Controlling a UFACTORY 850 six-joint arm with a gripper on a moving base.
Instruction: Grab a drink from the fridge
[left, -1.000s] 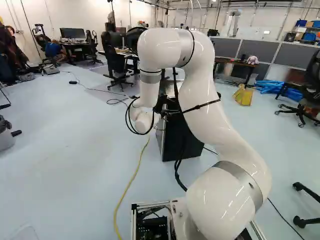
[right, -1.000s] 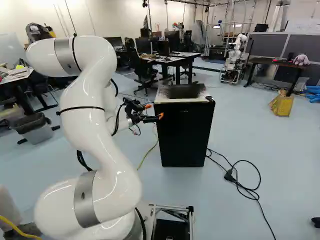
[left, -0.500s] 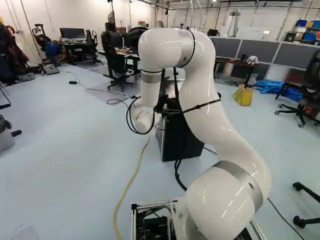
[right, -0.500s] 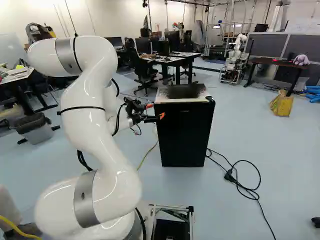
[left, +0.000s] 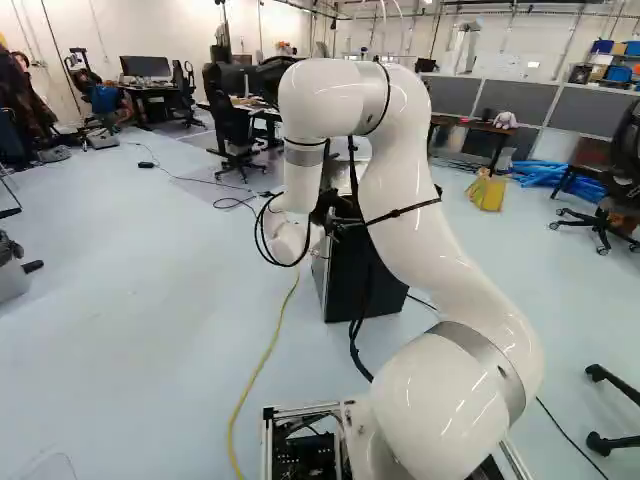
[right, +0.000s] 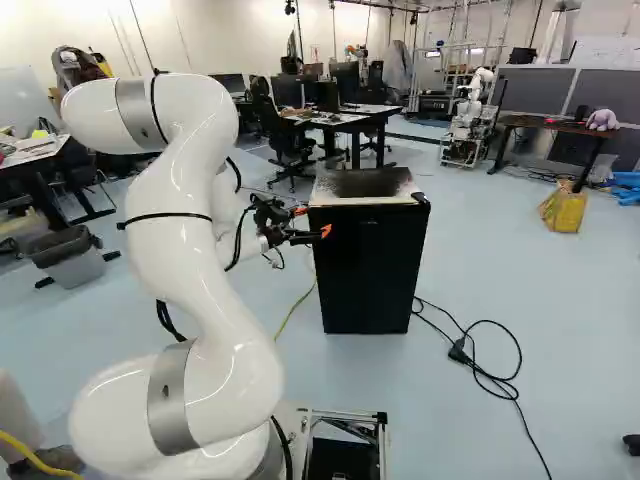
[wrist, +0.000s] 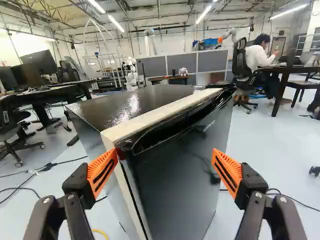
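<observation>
Fridge (right: 368, 280), black-fronted with a dark top edged in a light strip, stands on the pale floor (right: 300, 370) ahead of the base, right of the arm (right: 190, 250) in the right base view and partly behind it in the left base view. Its door (wrist: 175, 190) looks closed, and a dark recessed lip (wrist: 175, 125) runs along the upper edge. The end effector (right: 312, 221) is at the fridge's upper front corner, the one nearer the arm in the right base view. In the wrist view the end effector (wrist: 167, 165) is wide open, its two fingers well apart, with the fridge's corner and door ahead of the space between them. One orange pad (wrist: 102, 172) has its tip right at the top corner, beside the door's side edge; the other orange pad (wrist: 227, 172) shows across the far part of the front. I cannot tell whether either one touches. On the floor, a black cable (right: 458, 351) trails beside the fridge, and a yellow cable (left: 272, 345) runs between the fridge and the base.
</observation>
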